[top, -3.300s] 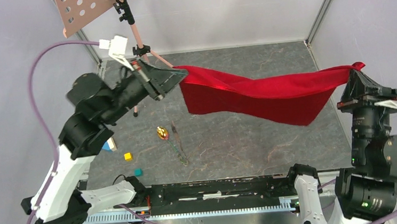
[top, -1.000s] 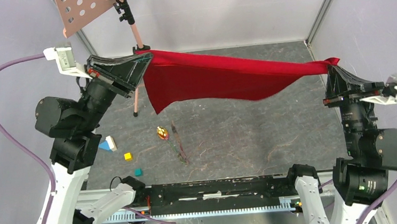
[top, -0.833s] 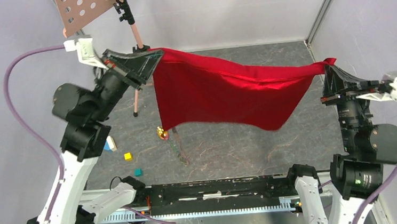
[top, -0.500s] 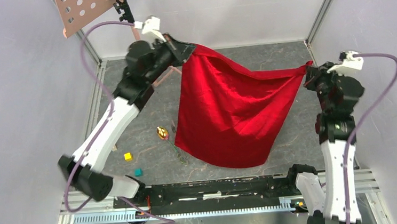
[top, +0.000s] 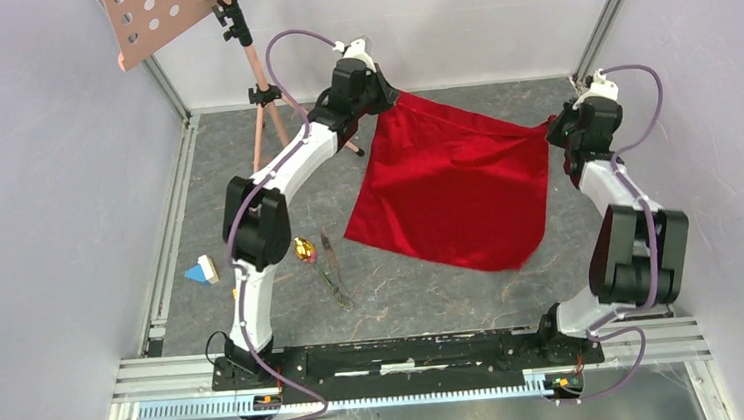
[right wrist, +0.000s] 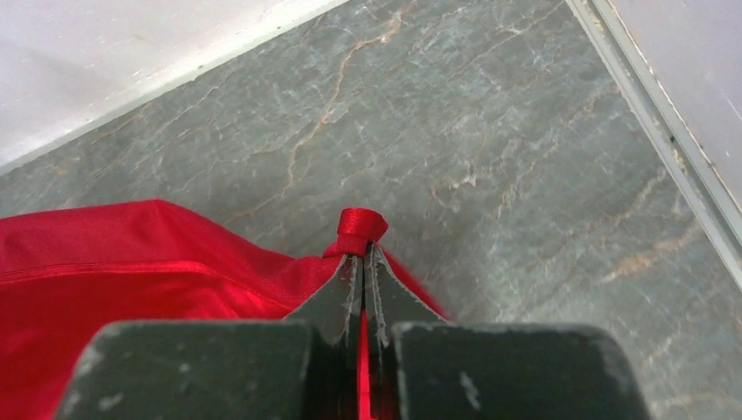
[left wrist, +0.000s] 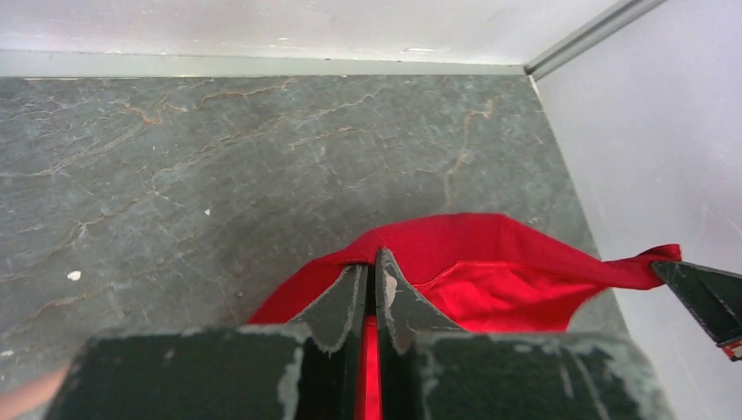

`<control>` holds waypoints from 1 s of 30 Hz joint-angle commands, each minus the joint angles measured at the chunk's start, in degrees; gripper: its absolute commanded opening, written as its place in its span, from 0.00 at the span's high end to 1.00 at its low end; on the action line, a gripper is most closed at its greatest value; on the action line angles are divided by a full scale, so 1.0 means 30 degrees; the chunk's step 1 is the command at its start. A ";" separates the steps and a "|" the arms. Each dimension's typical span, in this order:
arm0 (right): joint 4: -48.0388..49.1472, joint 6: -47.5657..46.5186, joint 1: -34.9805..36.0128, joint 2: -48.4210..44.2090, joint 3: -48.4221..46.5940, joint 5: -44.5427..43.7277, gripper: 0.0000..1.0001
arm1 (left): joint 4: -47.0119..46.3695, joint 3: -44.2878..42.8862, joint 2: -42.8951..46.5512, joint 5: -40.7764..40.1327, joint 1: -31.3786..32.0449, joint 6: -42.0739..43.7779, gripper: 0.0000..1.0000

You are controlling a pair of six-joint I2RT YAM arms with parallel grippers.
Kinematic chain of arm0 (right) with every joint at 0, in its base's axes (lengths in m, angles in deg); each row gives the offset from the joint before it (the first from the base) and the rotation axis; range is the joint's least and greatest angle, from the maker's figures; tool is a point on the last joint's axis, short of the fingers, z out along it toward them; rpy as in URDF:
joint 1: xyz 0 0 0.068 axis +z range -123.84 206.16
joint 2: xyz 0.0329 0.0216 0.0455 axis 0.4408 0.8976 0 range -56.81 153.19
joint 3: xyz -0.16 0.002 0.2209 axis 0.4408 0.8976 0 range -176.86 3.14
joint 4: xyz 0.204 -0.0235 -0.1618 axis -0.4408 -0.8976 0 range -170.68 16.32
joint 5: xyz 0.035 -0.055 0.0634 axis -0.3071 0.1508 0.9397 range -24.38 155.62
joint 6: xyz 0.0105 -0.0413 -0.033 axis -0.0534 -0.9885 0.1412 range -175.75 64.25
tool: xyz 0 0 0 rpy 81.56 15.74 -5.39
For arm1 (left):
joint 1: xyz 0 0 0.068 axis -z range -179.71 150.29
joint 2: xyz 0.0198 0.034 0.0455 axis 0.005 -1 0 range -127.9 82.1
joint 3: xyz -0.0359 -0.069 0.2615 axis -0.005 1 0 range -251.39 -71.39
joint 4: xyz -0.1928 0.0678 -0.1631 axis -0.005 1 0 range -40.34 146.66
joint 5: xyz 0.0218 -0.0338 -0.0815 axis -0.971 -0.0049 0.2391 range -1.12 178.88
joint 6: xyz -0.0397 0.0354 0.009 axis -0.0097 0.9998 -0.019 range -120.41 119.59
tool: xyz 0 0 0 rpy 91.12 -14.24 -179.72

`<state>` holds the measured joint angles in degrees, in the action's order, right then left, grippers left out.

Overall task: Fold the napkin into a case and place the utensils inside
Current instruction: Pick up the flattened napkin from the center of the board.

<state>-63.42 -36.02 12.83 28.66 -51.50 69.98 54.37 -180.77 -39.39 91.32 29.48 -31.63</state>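
Note:
The red napkin (top: 452, 189) hangs spread over the far middle of the table, its near edge loose and its two far corners pinched. My left gripper (top: 386, 98) is shut on the far left corner, with red cloth (left wrist: 490, 262) showing between and beyond its fingertips (left wrist: 372, 258). Over on the other side, my right gripper (top: 554, 125) is shut on the far right corner, a small red fold (right wrist: 362, 226) poking out past its tips (right wrist: 362, 254). The utensils lie left of the napkin: a gold spoon (top: 303, 249) and thin dark pieces (top: 333, 273). No case shape shows.
A tripod stand (top: 259, 78) with a perforated pink board (top: 147, 17) rises at the back left, close to my left arm. Small toy blocks (top: 200, 272) lie near the left rail. Walls and metal frame posts (top: 598, 12) enclose the table.
Both arms have stretched out to the far side and come down, and the napkin still hangs in the air between them, now lower over the table. Both grips stayed shut.

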 commanded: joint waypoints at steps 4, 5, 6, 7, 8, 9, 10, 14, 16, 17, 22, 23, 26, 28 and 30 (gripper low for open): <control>0.1359 -0.1018 0.0148 0.2666 -0.3850 0.0657 0.99 | 0.0166 -0.2844 -0.1898 0.0026 -0.0494 0.1532 0.98; 0.1069 -0.0996 0.0155 0.2427 -0.3921 0.0679 0.99 | 0.0176 -0.2666 -0.1604 0.0147 -0.0501 0.1531 0.98; 0.0897 -0.0961 0.0175 0.1977 -0.3861 0.0692 0.99 | 0.0104 -0.2326 -0.1168 0.0313 -0.0501 0.1467 0.98; 0.0632 -0.0914 0.0203 0.1500 -0.3743 0.0754 1.00 | 0.0040 -0.1955 -0.0670 0.0531 -0.0501 0.1310 0.98; 0.0091 -0.0822 0.0234 0.0796 -0.3708 0.0826 1.00 | -0.0005 -0.1437 0.0033 0.0754 -0.0500 0.1078 0.98; -0.0497 -0.0751 0.0242 0.0083 -0.3675 0.0954 1.00 | -0.0126 -0.0719 0.1017 0.1040 -0.0501 0.0776 0.98; -0.1239 -0.0667 0.0242 -0.0939 -0.3548 0.1116 1.00 | -0.0397 0.0008 0.1933 0.1383 -0.0474 0.0487 0.98; -0.3375 -0.0112 0.0268 -0.6295 -0.2436 0.1159 1.00 | -0.2139 0.4517 0.7200 0.2061 -0.0119 -0.0433 0.98; -0.5209 -0.0007 0.0258 -0.8787 -0.2345 0.1259 1.00 | -0.2164 0.6008 0.9751 0.2130 0.0171 -0.0363 0.98; -0.6088 -0.0002 0.0268 -0.9701 -0.2721 0.1170 1.00 | -0.2142 0.6700 1.1229 0.2284 0.0241 -0.0291 0.98; -0.9726 0.0548 0.0265 -1.3836 -0.5342 0.1752 1.00 | -0.1659 0.8310 1.7631 0.2279 0.0551 0.0643 0.98; -1.0138 0.0633 0.0258 -1.4419 -0.5909 0.1924 1.00 | -0.1662 0.8516 1.8692 0.2346 0.0632 0.0734 0.98; -1.0861 0.0780 0.0278 -1.6239 -0.7461 0.1855 0.99 | -0.2433 0.9192 2.1862 0.3001 0.0756 0.0874 0.98; -1.1093 0.0823 0.0264 -1.7002 -0.8257 0.1802 1.00 | -0.2902 0.9619 2.3425 0.3261 0.0787 0.0754 0.98; -1.0956 0.0942 0.0279 -1.7636 -0.8540 0.1798 1.00 | -0.3643 1.0100 2.4509 0.3627 0.0777 0.0571 0.98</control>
<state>-92.51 -34.01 13.73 -22.03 -74.60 75.99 47.48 -154.17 30.84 100.00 31.71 -30.49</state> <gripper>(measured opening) 0.009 0.083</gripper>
